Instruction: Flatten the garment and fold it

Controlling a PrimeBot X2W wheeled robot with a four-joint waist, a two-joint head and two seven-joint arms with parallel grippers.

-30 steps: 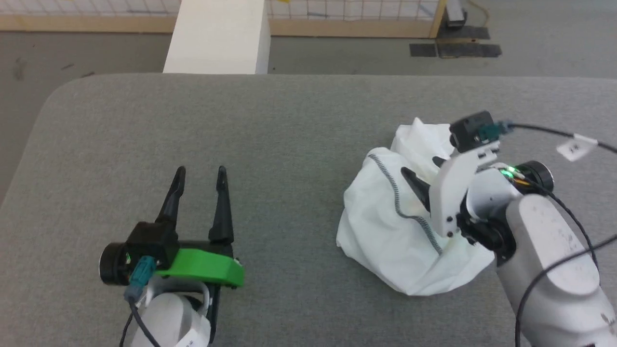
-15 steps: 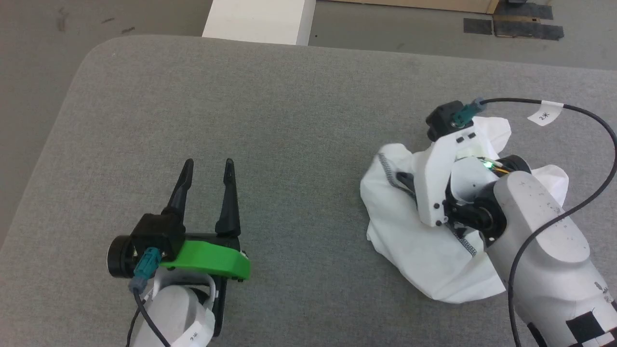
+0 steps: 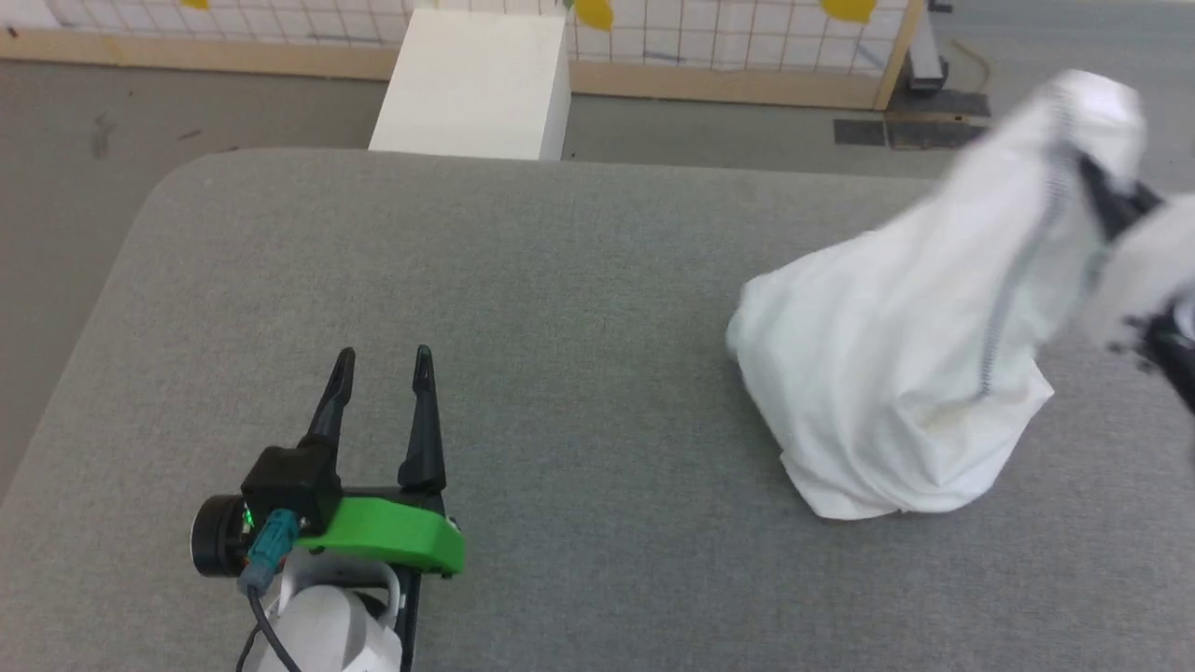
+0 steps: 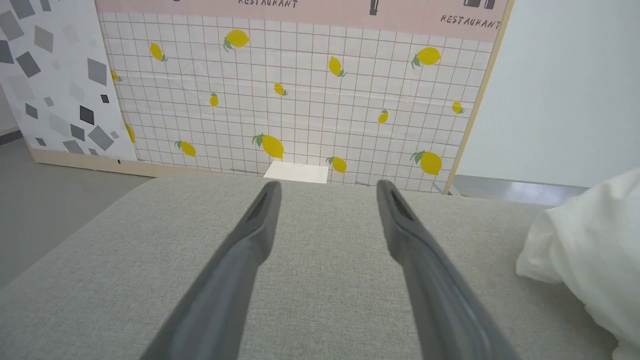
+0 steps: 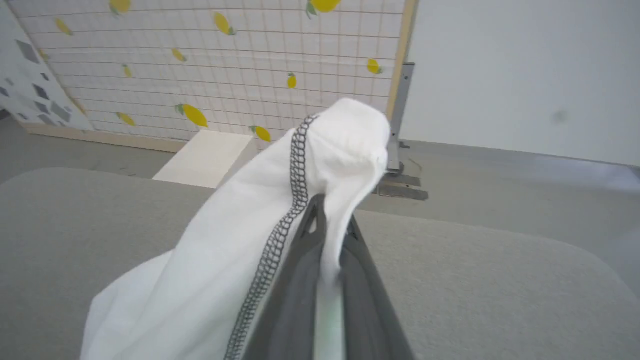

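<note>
One fold of shirt (image 3: 896, 373) is pinched by right gripper (image 5: 332, 215); rest bunched on table (image 3: 560, 280). Left gripper (image 3: 385, 359) is spread wide, empty. A hanging edge should be taken next.

Legible text: the word "RESTAURANT" (image 4: 267, 3), in black capitals, printed twice. Both instances stand on the pink band (image 4: 325, 12) along the top of the lemon-patterned panel (image 4: 300, 100). The first instance is above the panel's centre, the second instance (image 4: 470, 21) at the panel's upper right corner. Adjacent black symbols (image 4: 373, 7) are cropped and unreadable.
</note>
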